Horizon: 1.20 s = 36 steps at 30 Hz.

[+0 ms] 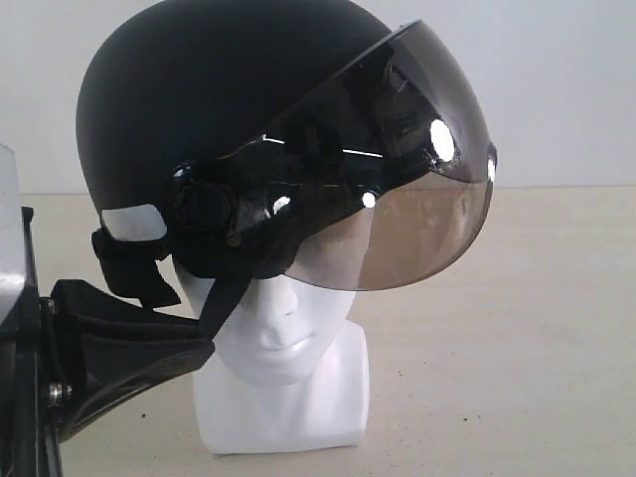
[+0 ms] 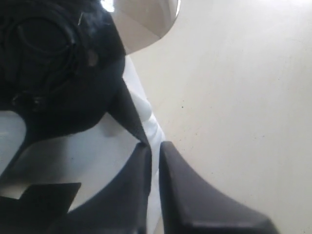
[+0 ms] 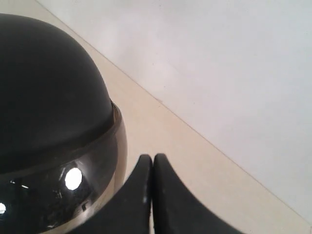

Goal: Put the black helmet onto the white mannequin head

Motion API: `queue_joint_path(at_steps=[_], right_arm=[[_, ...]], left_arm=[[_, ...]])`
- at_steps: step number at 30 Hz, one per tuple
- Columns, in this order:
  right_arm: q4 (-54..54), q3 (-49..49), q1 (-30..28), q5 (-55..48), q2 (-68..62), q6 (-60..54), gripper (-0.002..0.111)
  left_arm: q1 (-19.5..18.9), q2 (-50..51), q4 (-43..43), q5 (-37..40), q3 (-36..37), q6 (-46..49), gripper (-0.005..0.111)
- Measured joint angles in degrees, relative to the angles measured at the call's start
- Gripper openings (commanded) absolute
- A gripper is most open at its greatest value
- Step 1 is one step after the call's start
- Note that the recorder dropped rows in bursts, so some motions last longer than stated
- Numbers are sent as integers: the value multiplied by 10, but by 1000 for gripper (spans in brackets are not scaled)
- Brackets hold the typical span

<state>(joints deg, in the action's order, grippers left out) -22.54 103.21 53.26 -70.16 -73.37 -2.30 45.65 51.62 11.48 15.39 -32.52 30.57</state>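
Note:
The black helmet [image 1: 219, 89] sits on the white mannequin head [image 1: 283, 338], its smoky visor [image 1: 397, 199] tilted out over the face and a chin strap [image 1: 221, 298] hanging beside the cheek. My left gripper [image 1: 207, 348] reaches in from the lower left, its tip by the jaw of the head. In the left wrist view the left gripper [image 2: 155, 144] has a narrow gap with nothing in it, and the strap [image 2: 127, 114] ends at one fingertip. My right gripper [image 3: 153, 157] is shut and empty, just off the helmet [image 3: 44, 87] near the visor rim.
The head stands on a beige tabletop [image 1: 517, 358] with a pale wall [image 1: 556, 89] behind. The left arm's black mount [image 1: 20, 348] fills the left edge of the exterior view. The right arm does not show in the exterior view.

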Motion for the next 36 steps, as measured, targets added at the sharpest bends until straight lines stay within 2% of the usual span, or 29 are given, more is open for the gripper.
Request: queue_joint_path(at_steps=[2, 6, 8, 11, 21, 30, 36], right_arm=[[0, 0, 0, 0, 0, 0, 0], [4, 0, 0, -1, 0, 0, 0], [5, 0, 0, -1, 0, 0, 0], [11, 0, 0, -1, 0, 0, 0], [1, 0, 0, -1, -1, 1, 0], [-1, 0, 0, -1, -1, 10, 0], [-1, 0, 0, -1, -1, 15, 0]], left_arm=[[0, 0, -1, 3, -1, -8, 17], [5, 0, -29, 28, -9, -44, 46], [7, 0, -55, 55, -13, -73, 56], [11, 0, -79, 69, -14, -107, 57], [14, 2, -108, 99, -35, -129, 57], [17, 7, -216, 173, -74, -213, 57], [17, 7, -233, 150, -74, -228, 57]])
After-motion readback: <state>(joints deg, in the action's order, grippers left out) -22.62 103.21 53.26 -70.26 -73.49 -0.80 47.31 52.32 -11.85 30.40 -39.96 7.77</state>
